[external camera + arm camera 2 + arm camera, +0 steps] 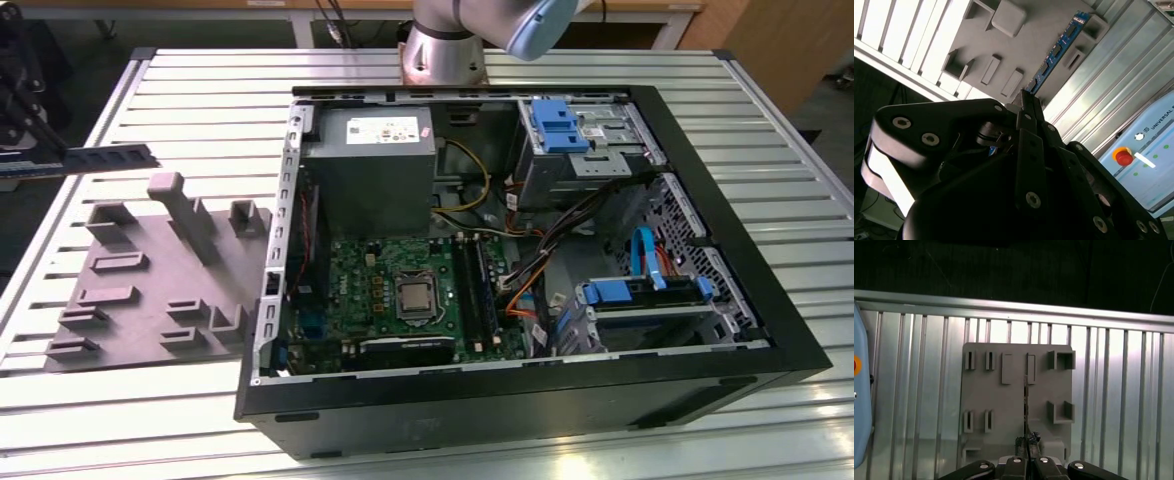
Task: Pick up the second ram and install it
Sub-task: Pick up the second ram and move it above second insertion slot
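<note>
Grips the second ram (1056, 50) around the middle of its length, with the hand (1024, 102) pinched tight on both flat faces. Leaves the stick jutting out on both sides of the fingertips, most likely to keep the long contact edge free of the fingers for seating. Holds it on edge, hence the thin dark line in the first wrist view. Hangs in the upper left of the exterior view, over the grey fixture block (160, 280) and seemingly lifted clear of its posts and pockets, above the slatted bench (160, 420). Sits well apart from the open computer case (534, 410) across the middle and right of that frame. Not yet seated in the long black slots (478, 290) of the green motherboard (387, 270), exposed face-up inside the case, presumably for access from above.
</note>
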Controlling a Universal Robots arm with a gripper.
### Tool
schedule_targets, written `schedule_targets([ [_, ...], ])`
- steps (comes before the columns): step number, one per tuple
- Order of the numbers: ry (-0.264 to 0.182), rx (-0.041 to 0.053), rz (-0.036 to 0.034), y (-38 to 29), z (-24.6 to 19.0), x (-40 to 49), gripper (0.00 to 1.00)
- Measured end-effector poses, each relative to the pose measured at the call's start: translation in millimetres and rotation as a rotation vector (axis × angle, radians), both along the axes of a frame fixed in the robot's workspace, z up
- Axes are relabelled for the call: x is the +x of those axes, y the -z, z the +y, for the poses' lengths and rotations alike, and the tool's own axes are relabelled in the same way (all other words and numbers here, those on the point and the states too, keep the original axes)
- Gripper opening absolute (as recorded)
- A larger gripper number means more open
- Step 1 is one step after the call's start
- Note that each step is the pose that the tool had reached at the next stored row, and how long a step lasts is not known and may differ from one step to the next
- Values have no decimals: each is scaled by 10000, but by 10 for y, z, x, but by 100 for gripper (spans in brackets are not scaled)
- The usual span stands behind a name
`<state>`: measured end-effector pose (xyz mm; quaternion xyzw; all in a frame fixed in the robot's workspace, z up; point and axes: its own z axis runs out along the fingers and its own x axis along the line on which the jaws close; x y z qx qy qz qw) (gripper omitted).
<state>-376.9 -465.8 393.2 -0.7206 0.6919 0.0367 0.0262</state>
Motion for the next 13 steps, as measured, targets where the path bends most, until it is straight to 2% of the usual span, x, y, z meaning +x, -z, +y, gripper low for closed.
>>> schedule_targets([
  [13,0,1,0,0,0,62,12],
])
